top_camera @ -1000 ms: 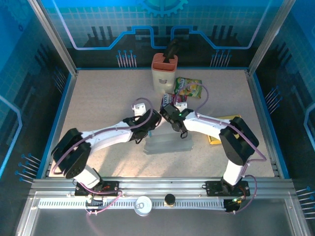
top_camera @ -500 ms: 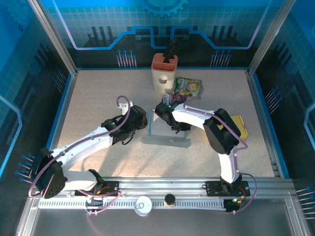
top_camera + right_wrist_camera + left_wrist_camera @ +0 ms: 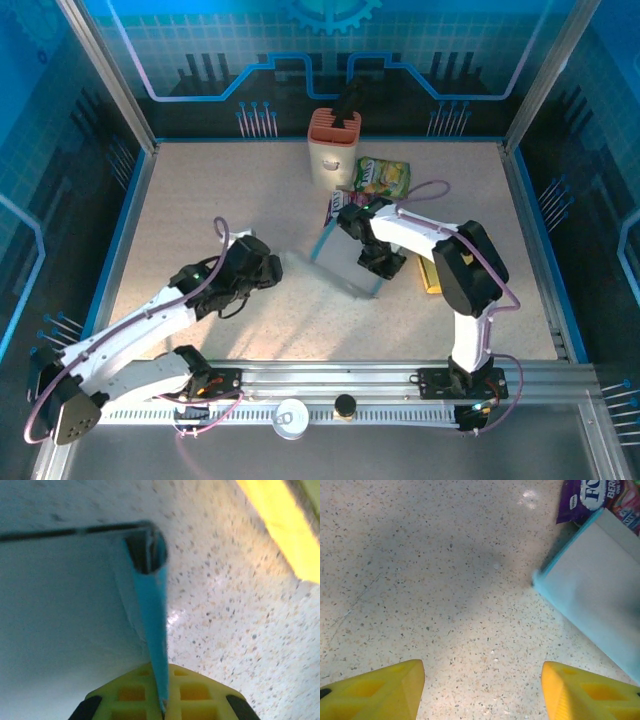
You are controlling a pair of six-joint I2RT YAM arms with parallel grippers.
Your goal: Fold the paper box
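Note:
The paper box [image 3: 345,255] is a flat pale grey-blue sheet with a blue edge, tilted up off the table at mid-right. My right gripper [image 3: 381,263] is shut on its right edge. The right wrist view has the blue edge [image 3: 152,615] running down between the closed yellow fingers [image 3: 195,697], with the gripper [image 3: 164,702] clamped on it. My left gripper [image 3: 266,268] hangs to the left of the box, apart from it. It is open, with bare table between its yellow fingertips [image 3: 380,690]. A corner of the box [image 3: 600,595] lies ahead and to the right of that gripper [image 3: 482,690].
A peach-topped holder [image 3: 333,148] stands at the back centre, with a green snack packet [image 3: 384,178] beside it. A purple packet [image 3: 587,495] lies just behind the box. A yellow flat item [image 3: 432,277] sits under the right arm. Walls enclose the table.
My left arm has drawn back to the left and away from the box, its jaws narrowing a little. The right gripper has swung the box clockwise while moving lower and toward the front.

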